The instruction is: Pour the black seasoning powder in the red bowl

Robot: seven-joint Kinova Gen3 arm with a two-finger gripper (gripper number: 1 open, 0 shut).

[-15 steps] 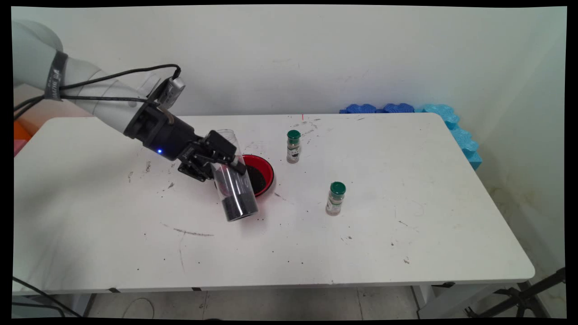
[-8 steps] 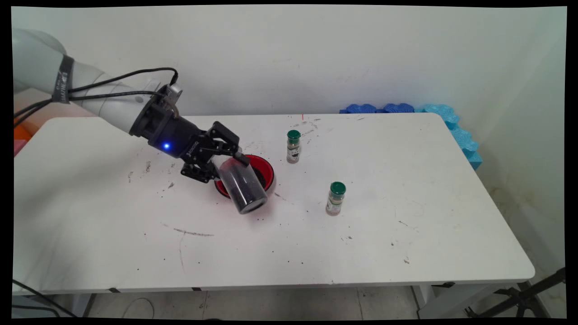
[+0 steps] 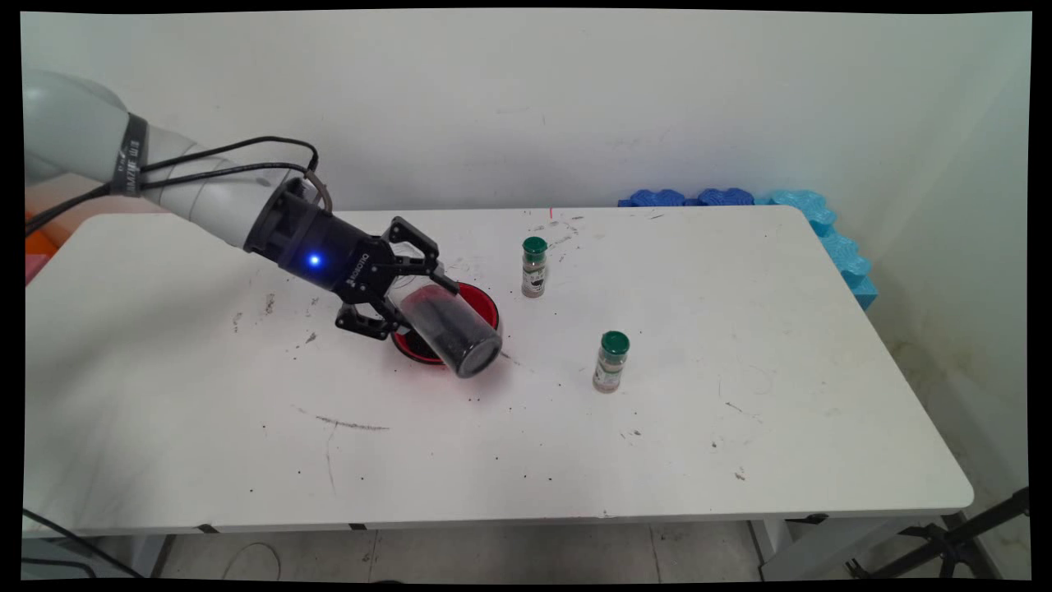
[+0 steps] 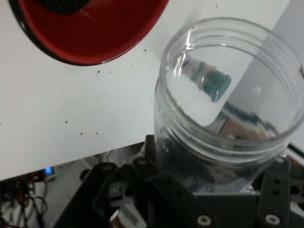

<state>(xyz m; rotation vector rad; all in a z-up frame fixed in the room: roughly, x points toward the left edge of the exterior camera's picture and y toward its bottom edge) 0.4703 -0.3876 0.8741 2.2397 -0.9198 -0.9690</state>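
My gripper (image 3: 417, 308) is shut on a clear plastic jar (image 3: 450, 330) holding dark granules. The jar is tipped well over, its base pointing lower right and its open mouth back toward the hand. It hangs just above a red bowl (image 3: 486, 307) that has dark granules in it. In the hand view the jar (image 4: 223, 123) fills the right side between the black linkage, and the red bowl (image 4: 95, 33) sits at the upper left. The dark granules lie spread along the jar's wall.
Two small spice bottles with green caps stand upright on the white table (image 3: 740, 329), one behind the bowl (image 3: 534, 267) and one to its right (image 3: 611, 362). Blue foam pieces (image 3: 814, 222) lie along the far right corner. Dark specks dot the tabletop.
The hand has turned and tipped the jar from nearly upright to strongly tilted, its base swinging up and to the right. The granules have slid along the jar's wall.
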